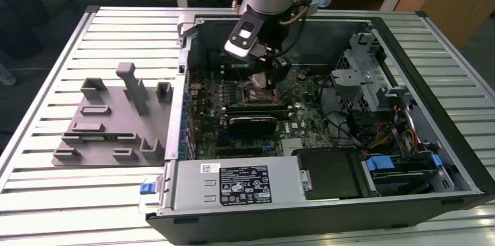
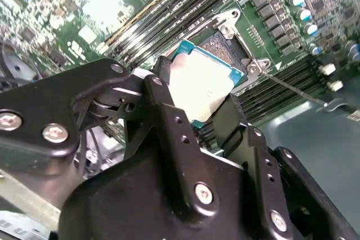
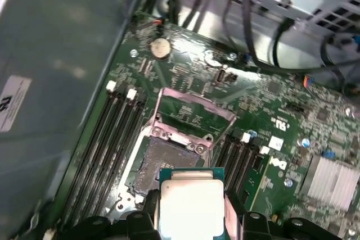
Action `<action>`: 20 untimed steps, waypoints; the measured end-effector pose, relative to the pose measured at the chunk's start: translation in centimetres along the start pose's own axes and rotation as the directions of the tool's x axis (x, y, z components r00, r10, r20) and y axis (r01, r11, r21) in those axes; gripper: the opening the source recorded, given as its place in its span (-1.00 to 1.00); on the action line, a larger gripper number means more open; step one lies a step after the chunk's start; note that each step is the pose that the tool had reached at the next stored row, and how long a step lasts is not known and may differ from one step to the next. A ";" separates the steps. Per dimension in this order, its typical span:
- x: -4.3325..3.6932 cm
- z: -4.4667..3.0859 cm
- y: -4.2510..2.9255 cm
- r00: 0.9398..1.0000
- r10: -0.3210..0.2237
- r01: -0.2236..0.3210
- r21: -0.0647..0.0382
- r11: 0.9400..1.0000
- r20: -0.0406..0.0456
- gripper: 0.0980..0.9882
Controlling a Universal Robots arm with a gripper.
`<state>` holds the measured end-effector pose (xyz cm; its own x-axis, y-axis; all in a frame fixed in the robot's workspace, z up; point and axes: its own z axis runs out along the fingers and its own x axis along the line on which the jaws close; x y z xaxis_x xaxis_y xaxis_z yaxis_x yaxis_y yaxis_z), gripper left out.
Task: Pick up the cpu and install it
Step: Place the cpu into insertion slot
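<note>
The cpu [image 2: 203, 81] is a flat square chip with a shiny silver top and a thin teal rim. My gripper [image 2: 194, 93] is shut on it, one black finger [image 2: 169, 111] pressing each of two opposite edges. In the first wrist view the cpu [image 3: 190, 202] hangs just above and slightly short of the open motherboard socket [image 3: 167, 160], whose metal load plate [image 3: 194, 111] is swung up. In the exterior view my gripper [image 1: 265, 79] reaches down inside the open computer case, right over the socket [image 1: 259, 91].
The case [image 1: 402, 199] lies open on a slatted metal table [image 1: 116, 31]. Memory slots [image 3: 107, 139] flank the socket. A black card [image 1: 249, 123], a drive cage [image 1: 363, 78] with cables and a power supply [image 1: 240, 183] surround it. A grey holder fixture [image 1: 108, 124] lies on the exterior view's left.
</note>
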<state>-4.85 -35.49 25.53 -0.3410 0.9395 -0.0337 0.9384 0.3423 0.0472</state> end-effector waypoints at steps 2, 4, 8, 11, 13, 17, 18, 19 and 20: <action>0.00 0.04 0.00 0.999 0.037 -0.037 0.001 0.999 0.002 0.00; 0.00 0.08 0.00 0.997 0.072 -0.072 0.002 0.997 0.004 0.00; 0.01 0.20 -0.01 0.989 0.145 -0.145 0.004 0.989 0.007 0.00; 0.01 0.33 -0.02 0.980 0.198 -0.198 0.006 0.980 0.010 0.00; 0.01 0.42 -0.02 0.972 0.235 -0.235 0.007 0.972 0.012 0.00; 0.02 0.59 -0.03 0.953 0.304 -0.304 0.008 0.953 0.016 0.00; 0.02 0.63 -0.03 0.947 0.320 -0.320 0.008 0.947 0.017 0.00; 0.02 0.66 -0.03 0.943 0.333 -0.333 0.009 0.943 0.018 0.00; 0.05 0.69 -0.03 0.940 0.340 -0.341 0.009 0.940 0.018 0.00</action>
<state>-4.86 -35.46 24.84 -0.0002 0.9994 -0.0338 0.9989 0.0018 0.0472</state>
